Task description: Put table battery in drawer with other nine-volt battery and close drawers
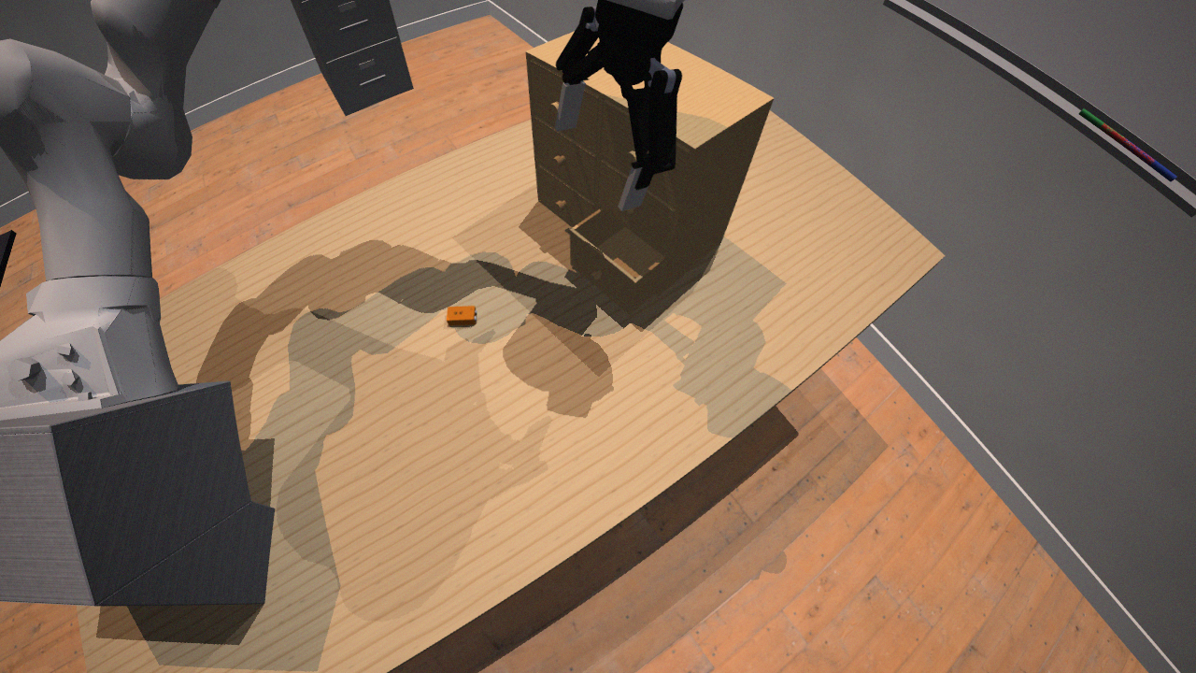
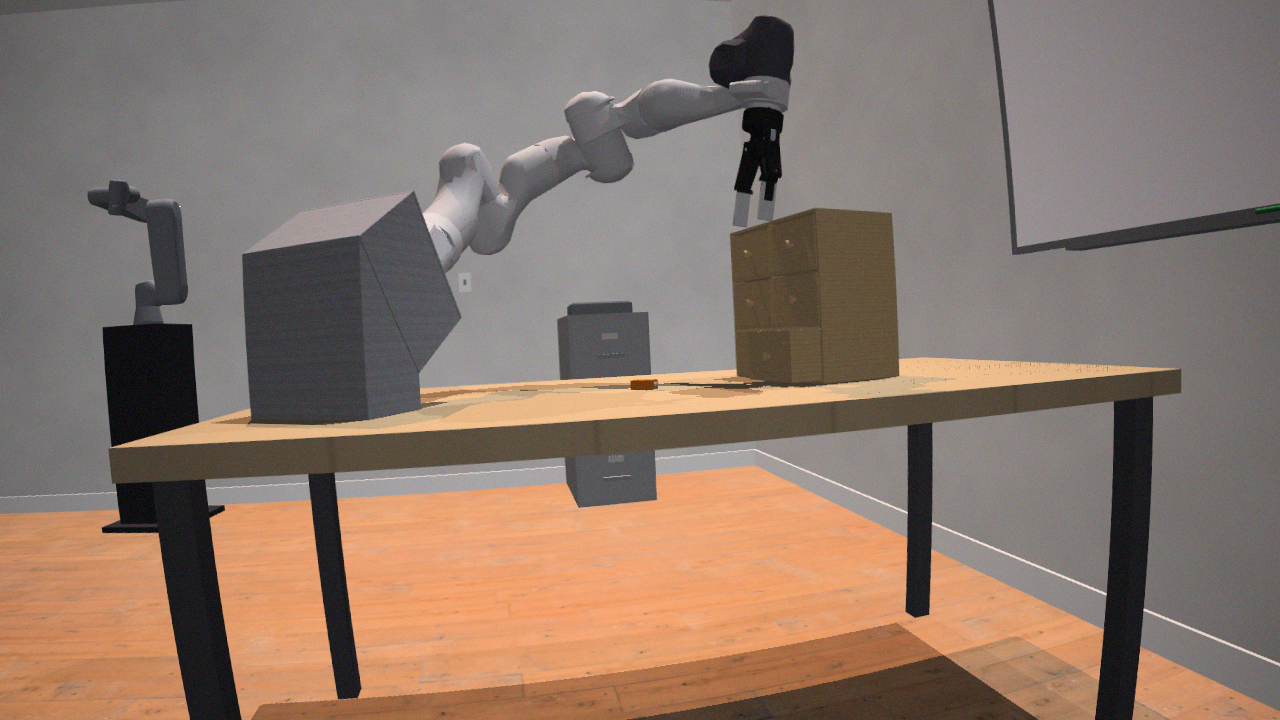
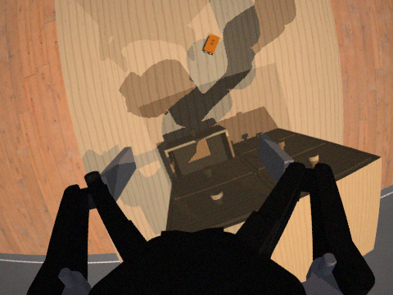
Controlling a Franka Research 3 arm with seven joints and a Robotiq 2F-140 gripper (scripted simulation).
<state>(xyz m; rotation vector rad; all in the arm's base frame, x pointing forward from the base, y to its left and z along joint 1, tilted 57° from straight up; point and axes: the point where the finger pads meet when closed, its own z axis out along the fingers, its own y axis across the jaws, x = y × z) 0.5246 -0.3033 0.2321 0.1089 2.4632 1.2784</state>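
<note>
Gripper (image 1: 600, 154) hangs fully open and empty above the chest (image 1: 719, 100), apparently inspecting 1 pulled-out drawer (image 1: 622, 255); battery (image 1: 461, 314) untouched.

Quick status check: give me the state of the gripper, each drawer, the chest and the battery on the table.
Gripper: jaws wide open, holding nothing, above the chest's front.
Bottom drawer: pulled part way out; no battery visible inside.
Other drawers: pushed in.
Chest: upright on the table.
Battery: lying flat on the table, apart from the chest.
</note>
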